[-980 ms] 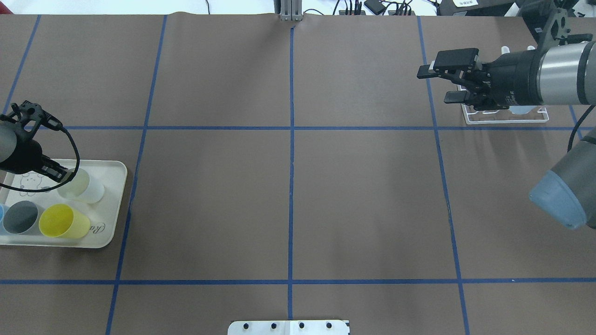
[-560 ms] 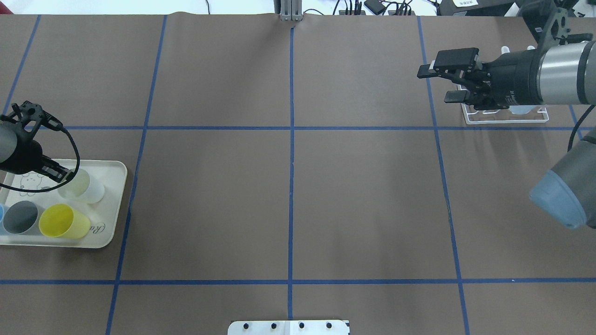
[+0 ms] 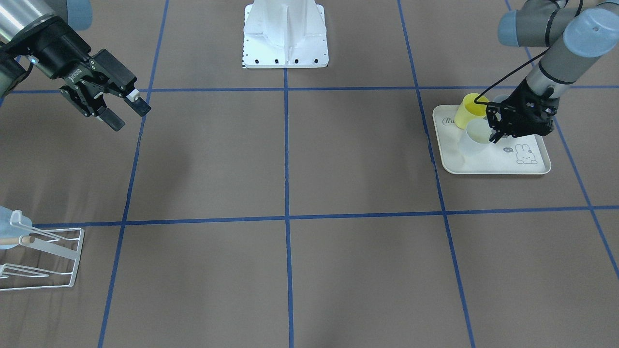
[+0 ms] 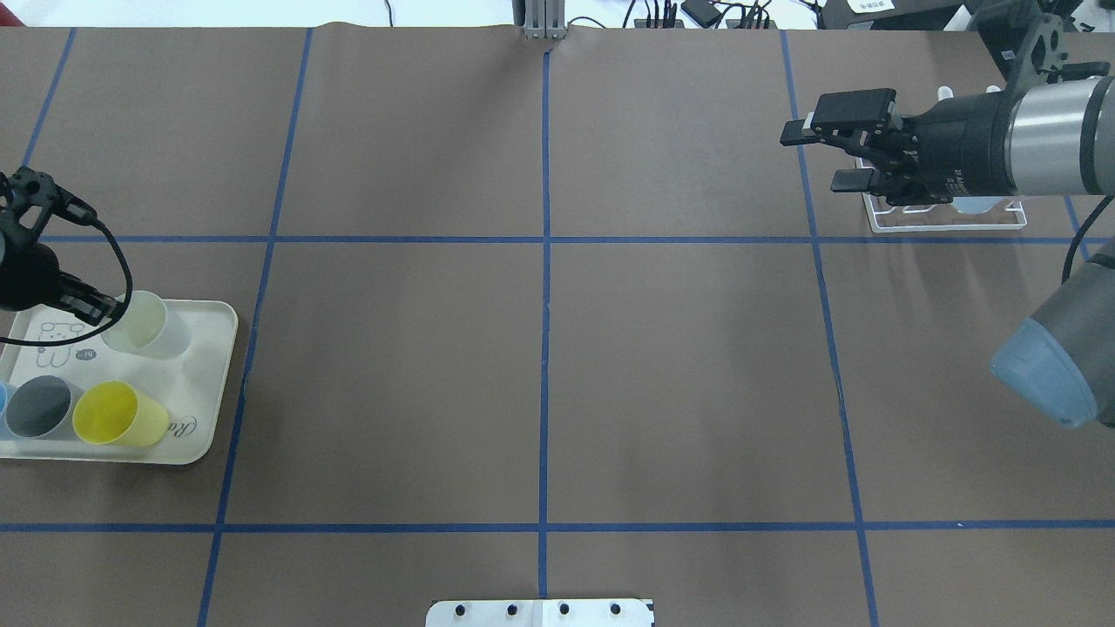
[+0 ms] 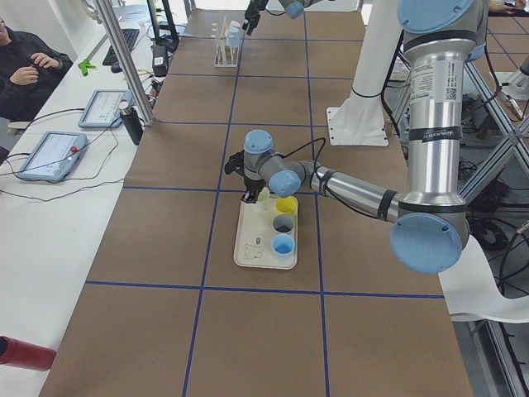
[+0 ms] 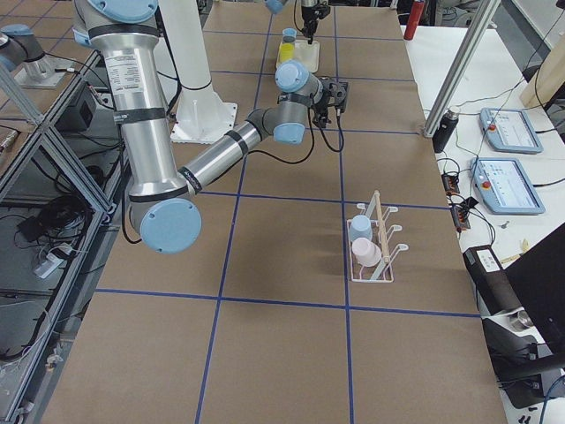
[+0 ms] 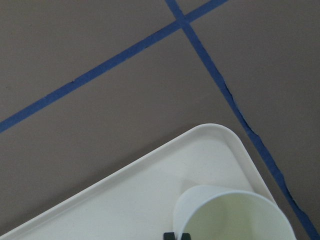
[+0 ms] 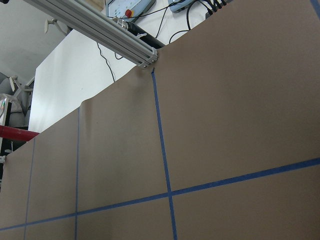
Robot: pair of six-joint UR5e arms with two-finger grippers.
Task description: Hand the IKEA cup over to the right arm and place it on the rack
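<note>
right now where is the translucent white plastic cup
The translucent white plastic cup is at the overhead view's far left, over the cream rabbit-print tray, its rim at the left gripper, just beyond the yellow plastic cup.

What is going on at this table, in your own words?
The left gripper grips the pale cup by its rim at a corner of the tray. A yellow cup, a grey cup and a blue cup also stand on the tray. Far across the table, the right gripper hangs open in the air beside the rack, which already holds two more cups. The pale cup is not yet handed over.
</note>
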